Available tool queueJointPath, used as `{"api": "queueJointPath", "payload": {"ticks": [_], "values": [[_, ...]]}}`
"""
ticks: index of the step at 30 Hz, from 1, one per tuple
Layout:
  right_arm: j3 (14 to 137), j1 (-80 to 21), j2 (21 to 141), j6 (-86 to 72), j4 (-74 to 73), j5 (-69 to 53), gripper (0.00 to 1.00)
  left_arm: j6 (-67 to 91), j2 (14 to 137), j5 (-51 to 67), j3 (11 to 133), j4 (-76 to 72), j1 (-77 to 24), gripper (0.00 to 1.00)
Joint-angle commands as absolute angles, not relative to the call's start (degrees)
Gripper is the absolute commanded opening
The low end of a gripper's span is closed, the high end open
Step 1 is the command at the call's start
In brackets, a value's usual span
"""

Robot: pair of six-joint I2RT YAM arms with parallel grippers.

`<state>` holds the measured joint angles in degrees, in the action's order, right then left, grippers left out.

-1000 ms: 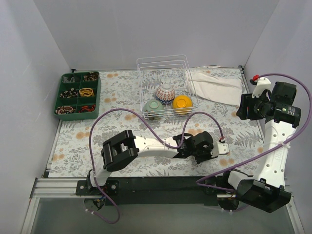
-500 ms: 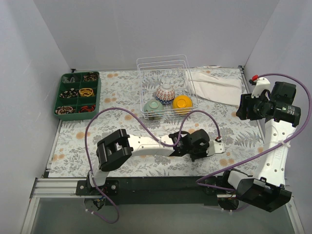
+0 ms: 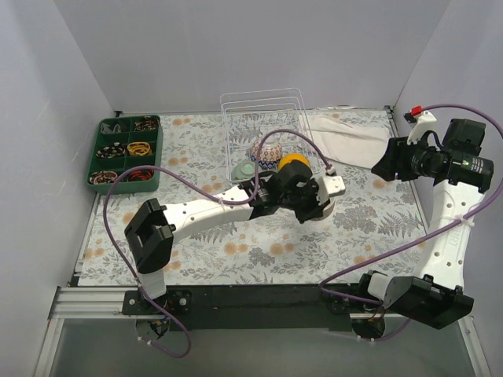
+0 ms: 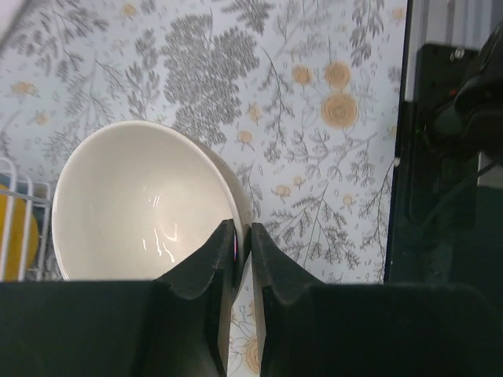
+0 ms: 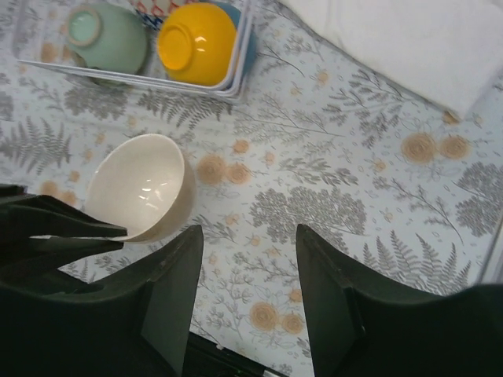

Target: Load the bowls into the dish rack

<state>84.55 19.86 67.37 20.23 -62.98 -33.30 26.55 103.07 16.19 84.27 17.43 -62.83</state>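
Observation:
My left gripper is shut on the rim of a white bowl, one finger inside and one outside. In the top view the left gripper holds the white bowl just in front of the right front corner of the white wire dish rack. The rack holds a pale green bowl, a patterned bowl and an orange-yellow bowl. My right gripper is open and empty, high above the mat at the right. The right wrist view also shows the white bowl.
A dark green compartment tray with small items stands at the far left. A folded white cloth lies right of the rack, and also shows in the right wrist view. The black base rail runs along the near edge.
My left arm has swung the white bowl from the near right of the mat back and left, up to the rack's front corner. The right arm has shifted slightly.

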Motion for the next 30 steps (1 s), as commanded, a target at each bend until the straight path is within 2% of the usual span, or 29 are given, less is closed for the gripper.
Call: {"api": "queueJointPath", "payload": {"ticks": [1, 3, 8, 12, 13, 16, 20, 24, 30], "values": [[88.94, 20.13, 69.86, 16.19, -62.76, -49.53, 0.59, 31.02, 95.98, 20.66, 91.14, 8.89, -58.02, 0.0], [88.68, 20.13, 70.92, 12.76, -61.36, -53.33, 0.6, 31.72, 95.54, 20.22, 93.67, 7.39, -56.61, 0.0], [84.47, 20.21, 75.66, -2.27, -50.57, -71.52, 0.63, 36.79, 94.84, 20.21, 97.64, 4.23, -48.62, 0.0], [81.4, 20.3, 79.97, -6.84, -45.28, -78.21, 0.66, 52.26, 94.04, 34.07, 95.11, -5.67, -36.59, 0.0], [80.52, 20.22, 81.72, -8.33, -43.35, -80.92, 0.67, 54.73, 95.09, 36.89, 95.1, -5.89, -32.13, 0.0], [77.44, 19.69, 86.28, -16.24, -35.52, -86.28, 0.71, 60.19, 99.56, 47.61, 99.65, -2.2, -27.71, 0.0], [80.5, 17.76, 94.29, -19.33, -32.79, -89.39, 0.74, 60.91, 101.07, 52.38, 99.49, -4.56, -27.25, 0.0], [88.14, 13.11, 101.76, -22.24, -31.2, -86.58, 0.81, 59.34, 102.57, 49.23, 101.25, -3.87, -28.03, 0.0], [95.71, 2.65, 103.97, -25.22, -27.25, -81.83, 0.83, 54.85, 104.06, 48.25, 105.81, 2.45, -29.0, 0.0]]}}
